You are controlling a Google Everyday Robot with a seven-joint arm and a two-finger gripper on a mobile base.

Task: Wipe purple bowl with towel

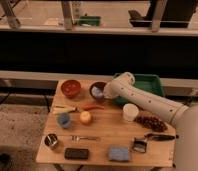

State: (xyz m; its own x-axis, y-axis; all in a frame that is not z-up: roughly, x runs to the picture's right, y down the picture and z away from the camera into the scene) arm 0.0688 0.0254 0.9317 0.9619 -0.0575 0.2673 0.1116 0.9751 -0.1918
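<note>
The purple bowl (92, 87) stands at the back of the wooden table, just right of an orange-red bowl (70, 88). My arm reaches in from the lower right and bends down over the purple bowl. My gripper (100, 93) sits inside it, shut, with the pale towel (97, 92) showing at its tip against the bowl's inside. The wrist hides the bowl's right rim.
A green tray (148, 84) lies behind the arm at the back right. On the wooden table (104, 131) are a white cup (130, 112), grapes (151, 123), a red chili (93, 106), an orange fruit (85, 117), a blue cup (64, 119), a fork (85, 137), a metal cup (52, 141) and a blue-grey pad (118, 153).
</note>
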